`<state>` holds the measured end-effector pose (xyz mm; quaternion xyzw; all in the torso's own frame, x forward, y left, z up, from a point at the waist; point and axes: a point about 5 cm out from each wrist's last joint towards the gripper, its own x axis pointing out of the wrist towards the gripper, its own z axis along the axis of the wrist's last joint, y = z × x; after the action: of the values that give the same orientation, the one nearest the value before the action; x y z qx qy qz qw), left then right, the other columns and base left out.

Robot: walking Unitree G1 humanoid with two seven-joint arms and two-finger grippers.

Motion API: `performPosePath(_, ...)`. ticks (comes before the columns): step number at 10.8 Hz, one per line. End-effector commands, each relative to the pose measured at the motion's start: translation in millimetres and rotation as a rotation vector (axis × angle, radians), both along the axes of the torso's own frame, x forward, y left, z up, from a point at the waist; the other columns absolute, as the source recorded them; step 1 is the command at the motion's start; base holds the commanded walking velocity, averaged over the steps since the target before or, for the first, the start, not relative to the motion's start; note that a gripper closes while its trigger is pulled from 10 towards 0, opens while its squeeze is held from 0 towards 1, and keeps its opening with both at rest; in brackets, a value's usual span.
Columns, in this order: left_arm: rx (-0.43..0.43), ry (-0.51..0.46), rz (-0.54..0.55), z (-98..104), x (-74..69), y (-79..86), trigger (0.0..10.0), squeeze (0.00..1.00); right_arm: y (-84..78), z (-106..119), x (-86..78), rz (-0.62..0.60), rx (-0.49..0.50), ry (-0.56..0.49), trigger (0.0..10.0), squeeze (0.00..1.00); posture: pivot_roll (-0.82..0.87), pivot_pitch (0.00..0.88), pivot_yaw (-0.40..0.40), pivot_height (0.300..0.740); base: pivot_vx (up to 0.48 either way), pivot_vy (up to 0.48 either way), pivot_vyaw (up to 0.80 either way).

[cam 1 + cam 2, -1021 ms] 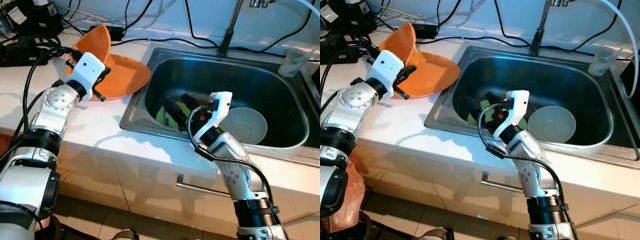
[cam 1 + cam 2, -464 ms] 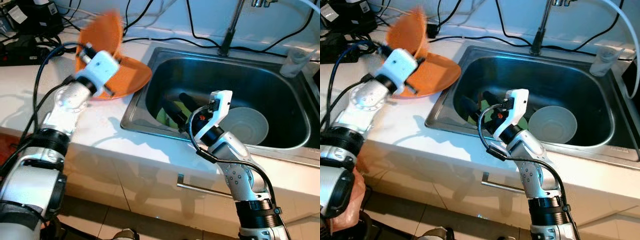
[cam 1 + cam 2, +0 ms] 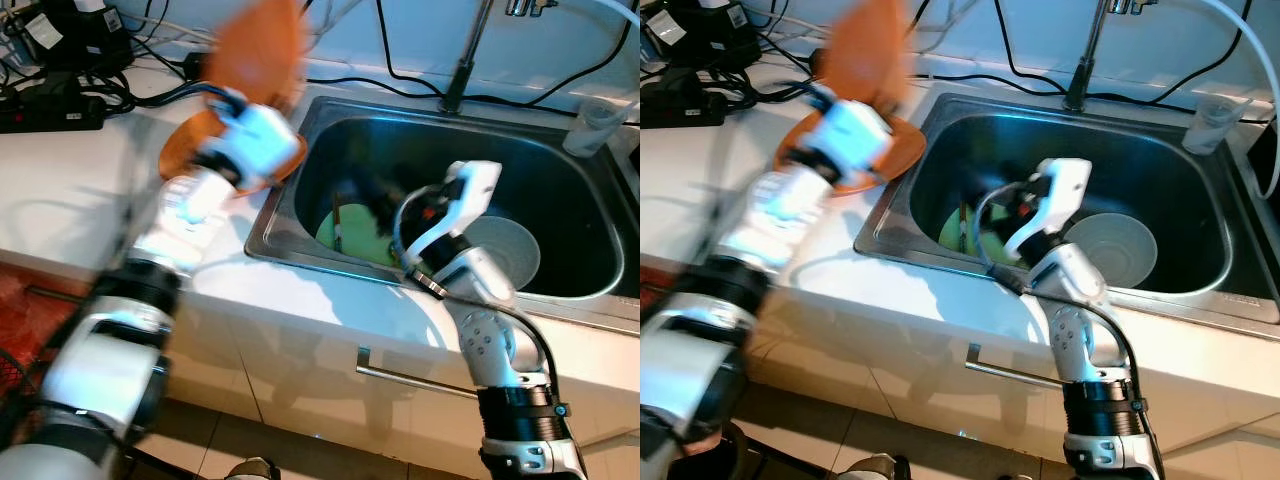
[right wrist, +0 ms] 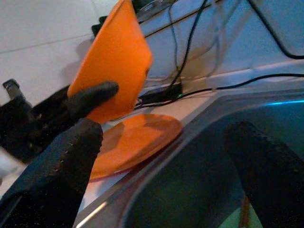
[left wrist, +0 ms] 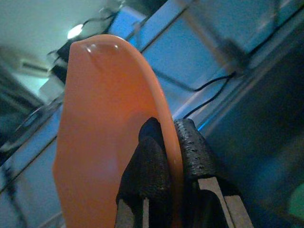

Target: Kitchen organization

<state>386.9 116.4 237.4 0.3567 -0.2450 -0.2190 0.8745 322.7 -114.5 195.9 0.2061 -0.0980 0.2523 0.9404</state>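
Observation:
My left gripper [image 5: 171, 156] is shut on the rim of an orange plate [image 5: 104, 142]. It holds the plate upright above the counter by the sink's left rim, where the plate [image 3: 258, 45] and the arm are motion-blurred. A second orange plate [image 3: 183, 152] lies flat on the counter under it. My right gripper [image 3: 378, 195] is held open above the steel sink [image 3: 440, 135], its fingers [image 4: 71, 161] spread wide and holding nothing. Below it lie a green plate [image 3: 358, 238] with a thin utensil [image 3: 337, 222] on it, and a white bowl [image 3: 508, 255] beside it.
A faucet [image 3: 462, 60] rises behind the sink. A clear plastic cup [image 3: 592, 122] stands at the sink's back right corner. Black cables and a power strip [image 3: 50, 108] crowd the back left of the white counter [image 3: 70, 190].
My left arm swung the orange plate up and to the right, towards the sink. My right gripper rose and shifted right, uncovering more of the green plate.

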Motion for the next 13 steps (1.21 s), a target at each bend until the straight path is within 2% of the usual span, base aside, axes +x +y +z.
performPosePath(1,0.030,-0.054,-0.064,-0.1,-6.9,-17.3,0.0,0.00,-8.6,17.6,2.0,-0.062,0.013,-0.059,10.0,0.00,0.06,0.042,0.026,0.740,0.000,0.000,0.00)
performPosePath(2,0.047,-0.056,-0.090,-5.5,-9.7,-25.8,0.0,0.00,-11.2,22.8,3.3,-0.086,0.019,-0.071,10.0,0.00,0.06,0.042,0.026,0.740,0.000,0.000,0.00)
performPosePath(3,0.098,-0.063,-0.145,-16.3,-16.3,-42.4,0.0,0.00,-15.5,30.9,5.7,-0.115,0.028,-0.087,10.0,0.00,0.04,0.043,0.021,0.740,0.000,0.000,0.00)
performPosePath(5,0.171,-0.076,-0.204,-31.3,-25.5,-59.7,0.0,0.00,-18.9,45.4,7.0,-0.136,0.048,-0.114,10.0,0.00,0.04,0.043,0.015,0.740,0.000,0.000,0.00)
performPosePath(8,0.262,-0.131,-0.195,-39.5,-28.9,-64.4,0.0,0.00,-12.9,47.5,6.6,-0.130,0.042,-0.102,10.0,0.00,0.04,0.053,0.019,0.740,0.000,0.000,0.00)
performPosePath(9,0.261,-0.152,-0.188,-37.6,-29.7,-64.6,0.0,0.00,-11.9,46.4,6.2,-0.131,0.041,-0.095,10.0,0.00,0.04,0.057,0.019,0.740,0.000,0.000,0.00)
performPosePath(11,0.239,-0.277,-0.149,-28.1,-34.5,-64.6,0.0,0.00,-8.1,38.9,11.3,-0.135,0.023,-0.034,10.0,0.00,0.05,0.068,0.014,0.740,0.000,0.000,0.00)
performPosePath(13,0.248,-0.310,-0.145,-27.5,-37.6,-64.2,0.0,0.00,-1.7,37.2,15.7,-0.123,0.018,-0.007,10.0,0.00,0.06,0.071,0.012,0.740,0.000,0.000,0.00)
